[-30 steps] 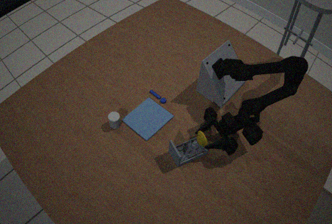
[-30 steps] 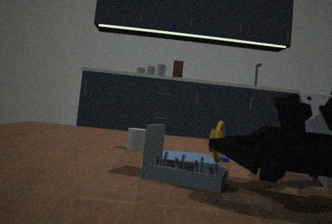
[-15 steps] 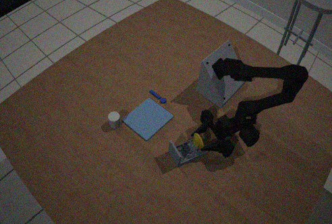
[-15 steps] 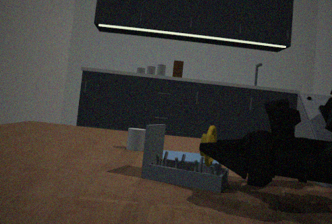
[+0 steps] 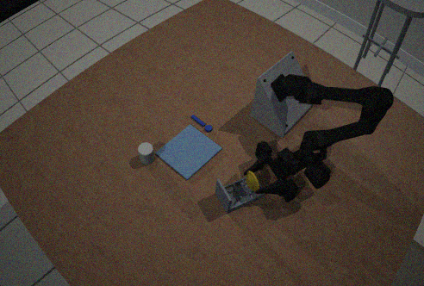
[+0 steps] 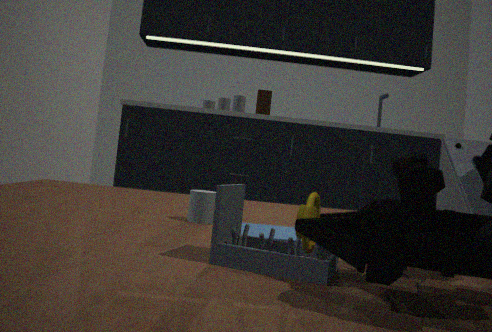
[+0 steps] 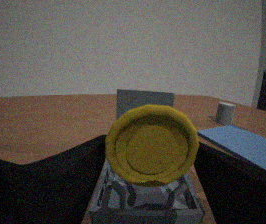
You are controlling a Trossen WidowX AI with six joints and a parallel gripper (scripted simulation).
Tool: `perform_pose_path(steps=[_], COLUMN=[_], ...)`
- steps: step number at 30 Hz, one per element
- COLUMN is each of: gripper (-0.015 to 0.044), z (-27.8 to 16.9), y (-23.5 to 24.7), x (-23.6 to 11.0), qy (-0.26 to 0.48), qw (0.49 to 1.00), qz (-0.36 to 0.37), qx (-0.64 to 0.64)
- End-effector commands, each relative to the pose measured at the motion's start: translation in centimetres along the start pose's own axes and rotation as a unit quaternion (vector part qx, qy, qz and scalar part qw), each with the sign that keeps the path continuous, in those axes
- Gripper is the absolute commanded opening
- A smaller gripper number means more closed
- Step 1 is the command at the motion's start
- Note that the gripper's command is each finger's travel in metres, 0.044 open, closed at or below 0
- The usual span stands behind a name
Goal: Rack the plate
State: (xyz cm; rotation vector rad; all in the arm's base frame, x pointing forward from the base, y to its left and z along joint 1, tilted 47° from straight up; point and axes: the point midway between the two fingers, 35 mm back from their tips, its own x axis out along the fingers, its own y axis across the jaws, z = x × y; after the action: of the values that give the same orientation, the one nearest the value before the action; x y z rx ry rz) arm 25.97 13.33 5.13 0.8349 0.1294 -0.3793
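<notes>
The yellow plate (image 7: pixel 152 143) stands upright on edge at the near end of the grey rack (image 6: pixel 272 258), its lower rim hidden among the pegs; whether it rests in a slot is hard to tell. The tool (image 5: pixel 257 182) grips the plate by its rim, fingers dark and poorly defined. At 10 o'clock from the rack lies a blue mat (image 5: pixel 189 150), with a cup (image 5: pixel 146 152) beyond, on the table (image 5: pixel 108 222).

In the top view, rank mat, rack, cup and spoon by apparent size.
1. Mat
2. Rack, partly hidden by the gripper shut on the plate
3. Spoon and cup: too alike to rank.
</notes>
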Motion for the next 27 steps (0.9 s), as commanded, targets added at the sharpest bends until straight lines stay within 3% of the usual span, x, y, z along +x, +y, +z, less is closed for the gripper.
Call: perform_pose_path(steps=[1,14,21,27], gripper=[0.0053,0.0394,0.04,0.04], z=[0.0,0.0,0.1,4.1], y=[0.0,0.0,0.0,0.9], x=[0.0,0.0,0.0,0.4], qy=[0.0,0.0,0.0,0.004], qw=[1.0,1.0,1.0,1.0], qz=[0.0,0.0,0.0,-0.007], qx=[0.0,0.0,0.0,-0.001])
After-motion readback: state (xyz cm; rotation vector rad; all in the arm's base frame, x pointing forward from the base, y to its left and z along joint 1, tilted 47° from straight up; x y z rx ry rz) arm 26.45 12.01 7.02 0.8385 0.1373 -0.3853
